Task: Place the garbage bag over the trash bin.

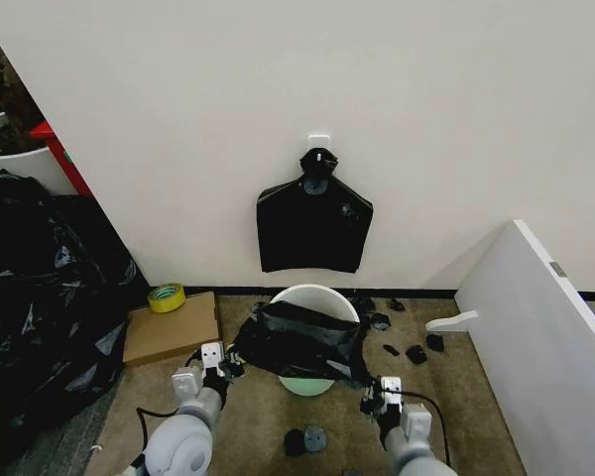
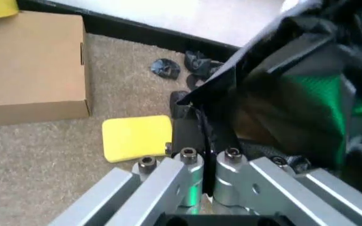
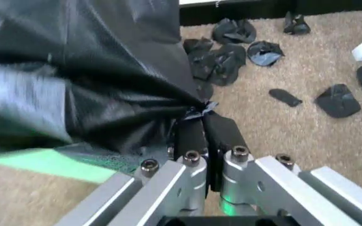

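Observation:
The white trash bin (image 1: pixel 318 294) stands on the carpet by the wall. The glossy black garbage bag (image 1: pixel 302 342) lies stretched across its mouth, covering most of the opening; the far rim and a bit of the near rim show. My left gripper (image 1: pixel 215 363) is at the bag's left edge and my right gripper (image 1: pixel 381 391) at its right corner. In the left wrist view the left gripper (image 2: pixel 197 126) is shut on a fold of the garbage bag (image 2: pixel 294 70). In the right wrist view the right gripper (image 3: pixel 203 123) is shut on a bunched corner of the garbage bag (image 3: pixel 93 70).
A cardboard box (image 1: pixel 172 328) with a yellow tape roll (image 1: pixel 166 297) sits left of the bin, a yellow sponge (image 2: pixel 137 138) beside it. A black plastic heap (image 1: pixel 40 288) fills the left. A black bundle (image 1: pixel 312 223) hangs on the wall. A white board (image 1: pixel 535 327) leans at right; black scraps (image 3: pixel 228 59) litter the carpet.

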You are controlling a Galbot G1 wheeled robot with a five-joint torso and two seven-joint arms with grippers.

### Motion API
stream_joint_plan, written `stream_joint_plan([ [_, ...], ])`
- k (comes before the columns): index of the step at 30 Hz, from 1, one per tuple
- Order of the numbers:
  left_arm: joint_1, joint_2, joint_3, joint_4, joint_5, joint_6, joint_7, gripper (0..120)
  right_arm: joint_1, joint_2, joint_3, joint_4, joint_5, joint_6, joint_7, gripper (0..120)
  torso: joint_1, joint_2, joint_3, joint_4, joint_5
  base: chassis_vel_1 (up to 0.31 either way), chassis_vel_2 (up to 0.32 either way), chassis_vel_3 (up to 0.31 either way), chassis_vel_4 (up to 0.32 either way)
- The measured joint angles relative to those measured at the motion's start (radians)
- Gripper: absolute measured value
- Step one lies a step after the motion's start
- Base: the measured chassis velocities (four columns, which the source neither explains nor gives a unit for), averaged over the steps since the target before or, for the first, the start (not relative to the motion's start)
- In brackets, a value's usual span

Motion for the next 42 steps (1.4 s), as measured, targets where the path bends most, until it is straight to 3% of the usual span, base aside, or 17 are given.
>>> stream_joint_plan([
  [4,-0.003,-0.025,0.000,0.014,0.010,-0.004,-0.001,0,0.015,0.009,0.007,-0.011,0.003,-0.005,0.002,0,0.000,0.000,0.000,0.0002,-0.0003,0.000,0.000,0.000,0.000],
  [8,0.031,-0.006,-0.016,-0.037,0.019,-0.005,0.011,0,-0.021,-0.005,0.006,0.008,-0.022,0.016,-0.018,0,0.000,0.000,0.000,0.0000,-0.0001,0.000,0.000,0.000,0.000],
  [11,0.047,0.008,-0.024,-0.054,0.031,-0.004,0.016,8,-0.038,-0.010,0.006,0.013,-0.047,0.035,-0.034,2,0.000,0.000,0.000,0.0000,0.0000,0.000,0.000,0.000,0.000],
  [16,0.116,0.075,-0.048,-0.108,0.119,-0.025,0.035,30,-0.134,-0.036,0.017,0.044,-0.167,0.150,-0.130,26,0.000,0.000,0.000,0.0001,-0.0001,0.000,0.000,0.000,0.000],
  [18,0.126,0.084,-0.050,-0.115,0.126,-0.030,0.041,34,-0.152,-0.040,0.024,0.047,-0.191,0.177,-0.147,30,0.000,0.000,0.000,0.0002,0.0000,0.000,0.000,0.000,0.000],
  [22,0.144,0.120,-0.049,-0.133,0.155,-0.071,0.072,52,-0.243,-0.041,0.073,0.056,-0.290,0.297,-0.210,47,0.000,0.000,0.000,-0.0001,-0.0001,0.000,0.000,0.000,0.000],
  [25,0.147,0.129,-0.049,-0.133,0.161,-0.095,0.083,59,-0.277,-0.037,0.100,0.053,-0.354,0.370,-0.249,55,0.000,0.000,0.000,-0.0003,-0.0002,0.000,0.000,0.000,0.000],
  [32,0.236,0.158,-0.065,-0.160,0.193,-0.182,0.144,90,-0.354,-0.030,0.173,0.037,-0.487,0.565,-0.363,84,0.000,0.000,0.000,0.0000,0.0002,0.000,0.000,0.000,0.000],
  [37,0.333,0.137,-0.078,-0.166,0.313,-0.291,0.173,100,-0.388,-0.046,0.213,0.102,-0.454,0.599,-0.388,98,0.000,0.000,0.000,0.0001,0.0002,0.000,0.000,0.000,0.000],
  [40,0.400,0.061,-0.107,-0.161,0.474,-0.390,0.175,100,-0.398,-0.088,0.246,0.168,-0.372,0.585,-0.402,100,0.000,0.000,0.000,0.0003,0.0001,0.000,0.000,0.000,0.000],
  [42,0.413,0.033,-0.119,-0.161,0.511,-0.409,0.174,100,-0.395,-0.104,0.255,0.186,-0.344,0.571,-0.405,100,0.000,0.000,0.000,0.0000,0.0001,0.000,0.000,0.000,0.000],
])
